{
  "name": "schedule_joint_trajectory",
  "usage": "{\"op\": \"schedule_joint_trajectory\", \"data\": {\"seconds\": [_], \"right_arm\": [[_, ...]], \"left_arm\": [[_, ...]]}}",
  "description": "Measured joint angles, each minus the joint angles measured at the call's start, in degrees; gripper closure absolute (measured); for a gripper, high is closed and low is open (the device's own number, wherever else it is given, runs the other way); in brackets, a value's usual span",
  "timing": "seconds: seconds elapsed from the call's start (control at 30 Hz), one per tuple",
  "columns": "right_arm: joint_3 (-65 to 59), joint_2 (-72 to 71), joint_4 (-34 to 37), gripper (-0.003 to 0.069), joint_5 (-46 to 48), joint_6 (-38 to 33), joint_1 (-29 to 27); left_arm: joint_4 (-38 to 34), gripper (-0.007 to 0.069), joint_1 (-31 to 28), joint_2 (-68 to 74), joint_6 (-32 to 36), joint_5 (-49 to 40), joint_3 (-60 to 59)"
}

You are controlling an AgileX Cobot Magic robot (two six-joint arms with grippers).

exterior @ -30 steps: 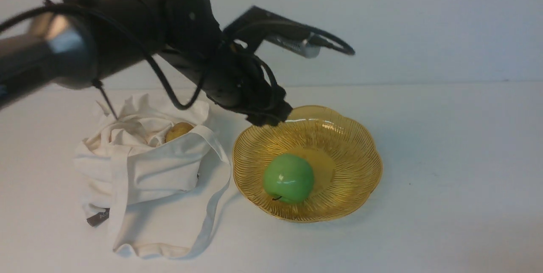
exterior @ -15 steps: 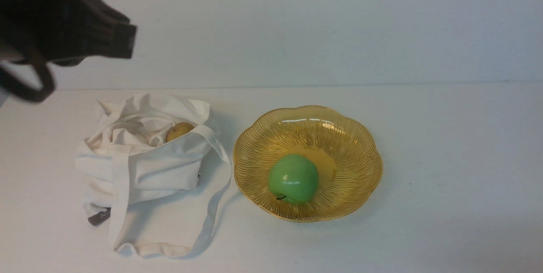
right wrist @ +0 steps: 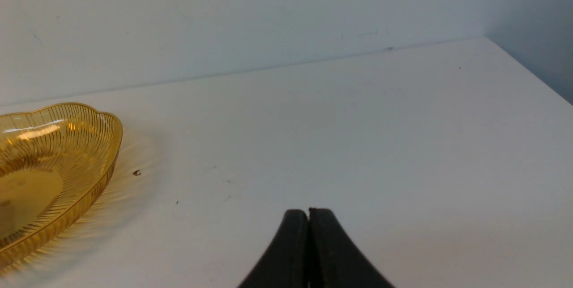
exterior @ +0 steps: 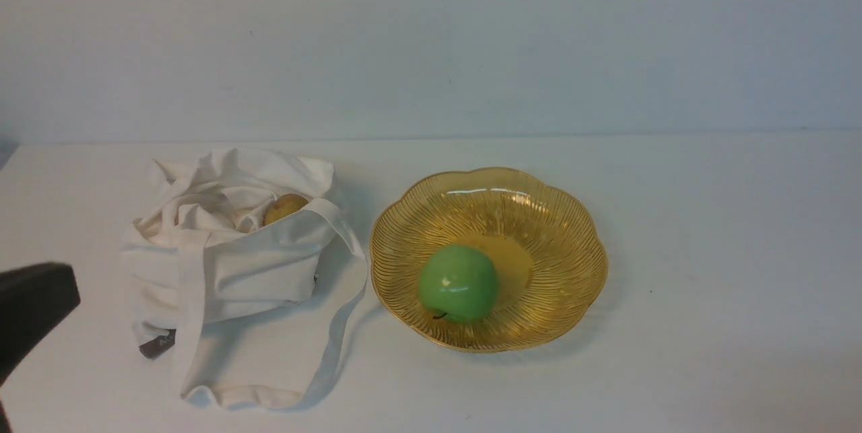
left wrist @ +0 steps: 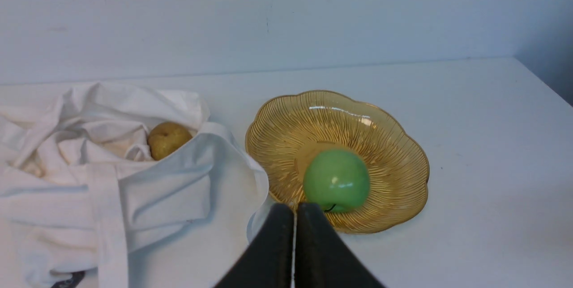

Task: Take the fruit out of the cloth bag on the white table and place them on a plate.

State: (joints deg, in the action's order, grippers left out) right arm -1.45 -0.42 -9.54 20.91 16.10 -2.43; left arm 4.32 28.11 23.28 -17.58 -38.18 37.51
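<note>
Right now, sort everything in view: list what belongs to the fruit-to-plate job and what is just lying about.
Belongs to the job: green apple on the plate; yellow-brown fruit in the cloth bag; table.
Just lying about: a small dark speck on the table; the wall behind.

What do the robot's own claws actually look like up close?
The left gripper and the right gripper each have two matte black fingers, broad at the base and curving to narrow, rounded tips. No cables, labels or markings show on them. In the front view only a blurred black block of the left arm appears.
</note>
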Motion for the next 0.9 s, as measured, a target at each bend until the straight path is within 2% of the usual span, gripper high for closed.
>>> {"op": "schedule_joint_trajectory", "data": {"seconds": [0.23, 0.5, 0.63, 0.73, 0.8, 0.9], "right_arm": [[0.0, 0.0, 0.0, 0.0674, 0.0, 0.0, 0.0], [0.0, 0.0, 0.0, 0.0674, 0.0, 0.0, 0.0], [0.0, 0.0, 0.0, 0.0674, 0.0, 0.1, 0.0], [0.0, 0.0, 0.0, 0.0674, 0.0, 0.1, 0.0], [0.0, 0.0, 0.0, 0.0674, 0.0, 0.2, 0.0], [0.0, 0.0, 0.0, 0.0674, 0.0, 0.2, 0.0]], "left_arm": [[0.6, 0.0632, 0.0, -5.7, -0.3, -1.8, -3.1], [5.3, 0.0632, 0.0, -6.7, -0.2, -1.8, -3.2], [4.9, 0.0632, -0.3, -8.0, 1.9, -0.8, -3.8], [1.8, 0.0632, -3.5, -10.8, 8.1, 0.7, -6.6], [-2.7, 0.0632, -9.3, -14.5, 16.8, 3.6, -11.6], [-6.4, 0.0632, -14.9, -18.1, 23.1, 7.6, -17.2]]}}
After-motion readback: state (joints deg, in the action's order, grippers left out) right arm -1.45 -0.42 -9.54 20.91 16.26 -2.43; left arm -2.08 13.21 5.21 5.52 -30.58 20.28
